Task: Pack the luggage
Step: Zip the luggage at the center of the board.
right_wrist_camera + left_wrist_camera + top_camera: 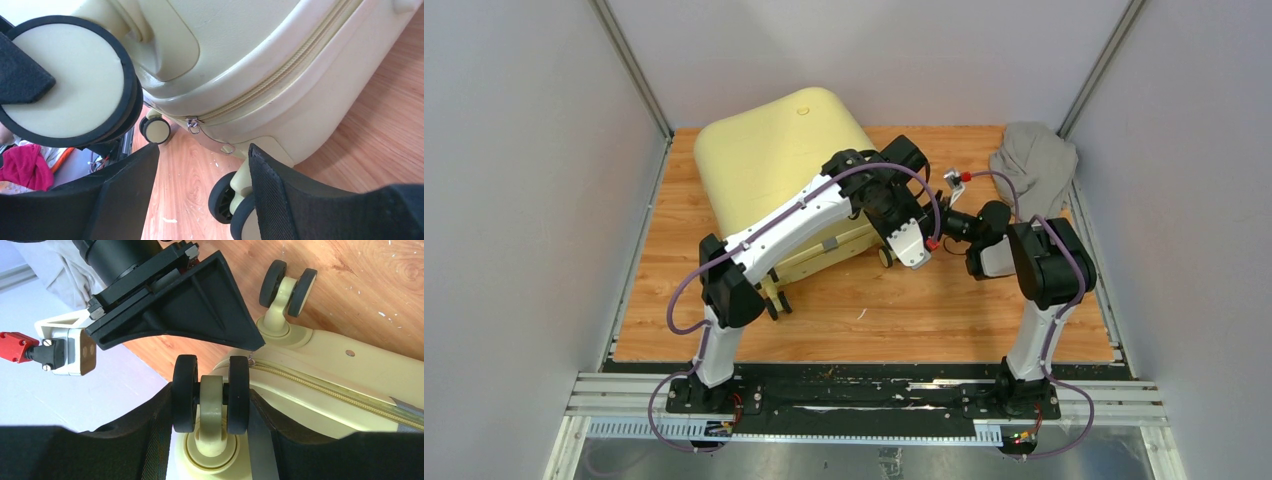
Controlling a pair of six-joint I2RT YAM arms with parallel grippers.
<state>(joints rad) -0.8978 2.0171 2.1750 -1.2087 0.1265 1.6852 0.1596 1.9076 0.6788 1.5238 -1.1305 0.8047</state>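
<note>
Black-padded left hand: half-closed, pinching a twin caster of the luggage from both sides. Right hand: fingers spread, gripping nothing, just beside the zip pull at the same corner. Luggage: pale yellow hard shell, closed, lying flat on the wooden tabletop, far-left area. Grey cloth: crumpled, far-right corner, well apart.

Wooden table; pale yellow luggage on its far left half; crumpled grey cloth in the far right corner
</note>
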